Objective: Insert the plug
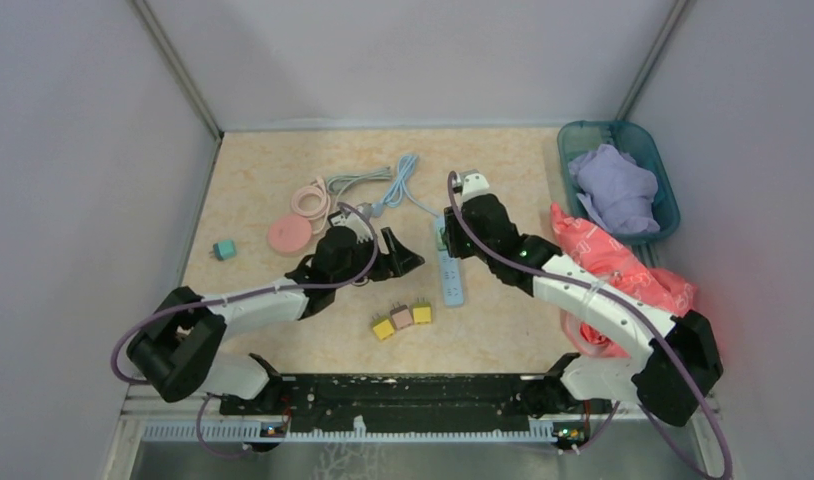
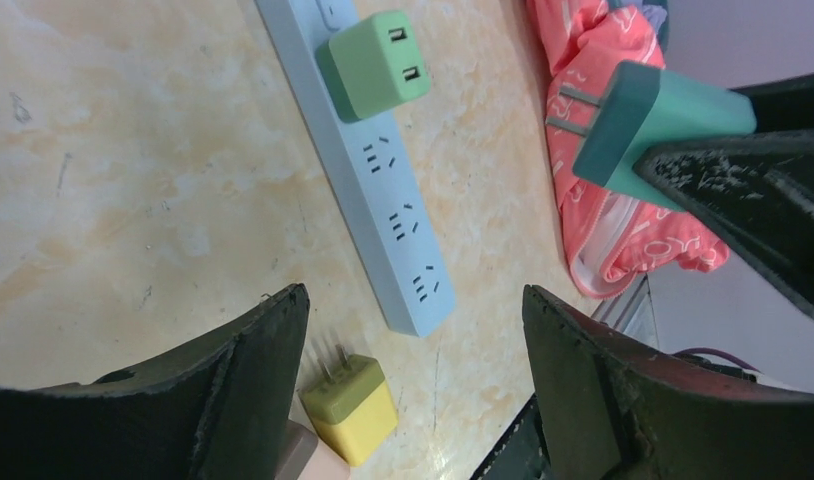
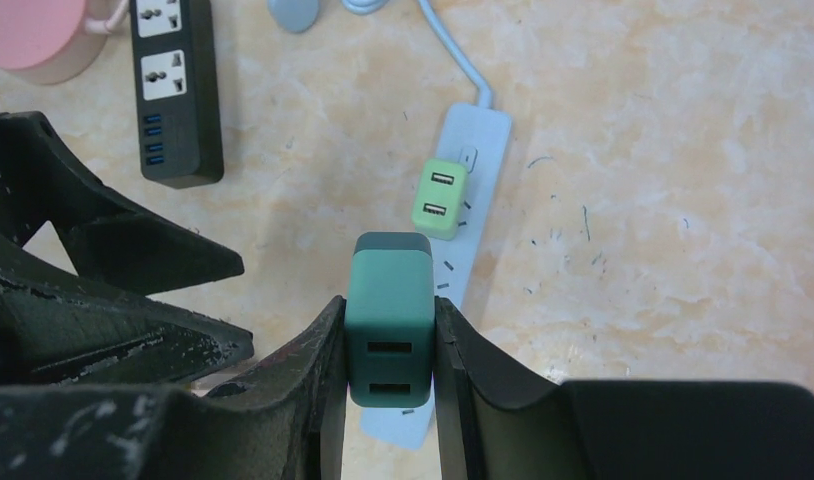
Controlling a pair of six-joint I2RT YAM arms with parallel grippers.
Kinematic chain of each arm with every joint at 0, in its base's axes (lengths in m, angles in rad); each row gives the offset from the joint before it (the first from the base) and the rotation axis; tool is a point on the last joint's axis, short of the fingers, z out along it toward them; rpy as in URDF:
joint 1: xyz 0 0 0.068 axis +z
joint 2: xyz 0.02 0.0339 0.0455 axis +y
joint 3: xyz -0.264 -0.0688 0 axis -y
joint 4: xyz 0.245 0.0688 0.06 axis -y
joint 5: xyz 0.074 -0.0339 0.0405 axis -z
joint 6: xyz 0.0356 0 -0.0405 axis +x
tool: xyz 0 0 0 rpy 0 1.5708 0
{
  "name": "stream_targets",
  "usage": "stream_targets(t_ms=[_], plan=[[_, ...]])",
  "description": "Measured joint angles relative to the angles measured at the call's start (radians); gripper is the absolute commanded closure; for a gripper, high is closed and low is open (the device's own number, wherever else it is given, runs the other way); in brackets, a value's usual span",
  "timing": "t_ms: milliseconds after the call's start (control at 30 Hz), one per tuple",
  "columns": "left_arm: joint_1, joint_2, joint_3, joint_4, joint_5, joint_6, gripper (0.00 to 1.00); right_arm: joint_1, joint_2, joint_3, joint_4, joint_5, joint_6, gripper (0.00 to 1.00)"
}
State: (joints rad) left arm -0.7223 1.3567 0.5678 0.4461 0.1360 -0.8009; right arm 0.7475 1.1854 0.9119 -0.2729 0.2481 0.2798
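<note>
**Item 1.** Small teal plug [image 1: 223, 249], far left on the table [image 1: 503, 165], well apart from the work. We see no hazard here.

**Item 2.** Left gripper [image 1: 401, 256]: released, jaws wide, holding nothing, hovering by the near end of the strip.
- Risk: it braces nothing, so the strip may slide or lift under a push.
- Risk: its fingers [image 2: 258, 370] stand near the right arm's, and a clash could knock the plug askew.

**Item 3.** Three loose plugs [image 1: 402, 318], yellow, pink and yellow, lying near the strip's near end.
- Risk: if the left fingers drop, they could scatter these against the strip.

**Item 4.** Light-blue power strip [image 1: 451, 280], lying flat and, as far as we can tell, unanchored. A green adapter [image 2: 378, 62] already fills one socket, and free sockets follow toward the near end.
- Risk: the adapter crowds its neighbouring socket, so a plug body lowered there could foul on it.

**Item 5.** Right gripper [image 3: 388, 335]: clenched on the dark teal plug [image 3: 390, 300]. The plug hangs above the strip, not yet seated, with its prongs bare in the left wrist view.
- Risk: we judge the prongs and slots not yet aligned. Pressing now could bend the prongs, twist the plug in the pads, or shove the strip.

**Item 6.** Red bag [image 1: 623, 275] and basket [image 1: 566, 150], at the right.
- Risk: the right arm passes over the bag and might drag it.
</note>
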Motion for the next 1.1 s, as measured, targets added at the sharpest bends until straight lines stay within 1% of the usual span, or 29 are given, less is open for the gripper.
stream_targets(t_ms=[200,433,700,1000,1100], plan=[[-0.018,0.096,0.003,0.018,0.061,-0.059,0.22,-0.061,0.092,0.102,-0.144,-0.080,0.000,1.00],[-0.047,0.185,0.031,0.020,0.081,-0.114,0.27,-0.092,0.206,0.203,-0.267,-0.164,0.000,1.00],[-0.055,0.294,0.095,0.026,0.096,-0.158,0.36,-0.109,0.273,0.242,-0.324,-0.216,0.000,1.00],[-0.057,0.412,0.147,0.033,0.127,-0.192,0.45,-0.116,0.349,0.274,-0.347,-0.224,-0.002,1.00],[-0.057,0.435,0.158,0.035,0.137,-0.198,0.46,-0.116,0.365,0.274,-0.358,-0.222,-0.007,1.00]])
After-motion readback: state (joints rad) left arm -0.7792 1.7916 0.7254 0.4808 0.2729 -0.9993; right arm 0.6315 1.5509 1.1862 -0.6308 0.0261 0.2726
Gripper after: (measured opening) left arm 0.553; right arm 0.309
